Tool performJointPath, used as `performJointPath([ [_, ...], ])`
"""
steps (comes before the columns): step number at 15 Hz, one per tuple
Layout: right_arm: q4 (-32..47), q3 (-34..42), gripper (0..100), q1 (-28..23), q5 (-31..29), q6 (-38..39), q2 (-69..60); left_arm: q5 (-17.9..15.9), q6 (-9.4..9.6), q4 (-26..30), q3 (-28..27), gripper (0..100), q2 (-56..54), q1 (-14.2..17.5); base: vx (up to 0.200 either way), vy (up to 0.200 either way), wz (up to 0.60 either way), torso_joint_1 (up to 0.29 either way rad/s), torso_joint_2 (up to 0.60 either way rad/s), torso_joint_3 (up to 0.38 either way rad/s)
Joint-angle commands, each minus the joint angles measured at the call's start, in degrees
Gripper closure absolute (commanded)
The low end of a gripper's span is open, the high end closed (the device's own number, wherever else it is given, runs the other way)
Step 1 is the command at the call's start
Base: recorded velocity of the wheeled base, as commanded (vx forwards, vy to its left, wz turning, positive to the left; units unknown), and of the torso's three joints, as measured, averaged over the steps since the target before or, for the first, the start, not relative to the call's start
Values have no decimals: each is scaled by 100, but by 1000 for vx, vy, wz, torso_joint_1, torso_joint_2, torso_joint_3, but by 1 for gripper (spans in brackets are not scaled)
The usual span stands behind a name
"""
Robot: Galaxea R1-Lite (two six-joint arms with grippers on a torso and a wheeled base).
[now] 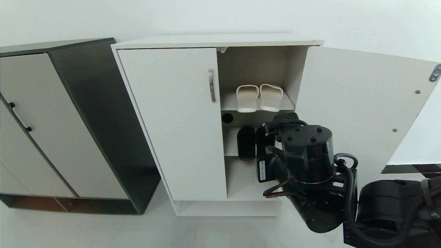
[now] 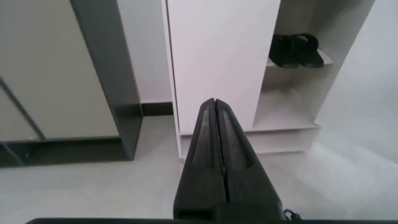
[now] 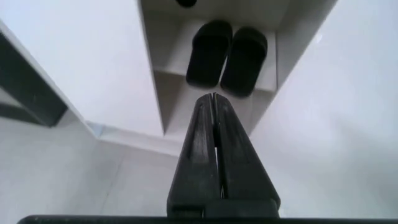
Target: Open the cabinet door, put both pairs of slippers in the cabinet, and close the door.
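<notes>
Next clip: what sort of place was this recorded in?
Probably an indoor entryway or a staged room: a white shoe cabinet with beige slippers and black slippers on its shelves, a grey cabinet beside it, against a bare white wall.

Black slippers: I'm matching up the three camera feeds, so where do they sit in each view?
Head view: black slippers on the middle shelf, under the white slippers.
Left wrist view: black slippers on that shelf, past the closed door.
Right wrist view: black slippers just beyond the right gripper.
Shared landmark: the closed door.
</notes>
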Motion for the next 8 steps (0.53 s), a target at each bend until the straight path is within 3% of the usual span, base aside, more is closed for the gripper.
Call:
performJointPath([
  [1,-1,67,100,-7,9,3,42,1,0,-2,0,100,7,1,0,0,0,0,0,0],
  [8,-45,111,100,-33,9,-14,68,1,0,-2,0,100,7,1,0,0,0,0,0,0],
])
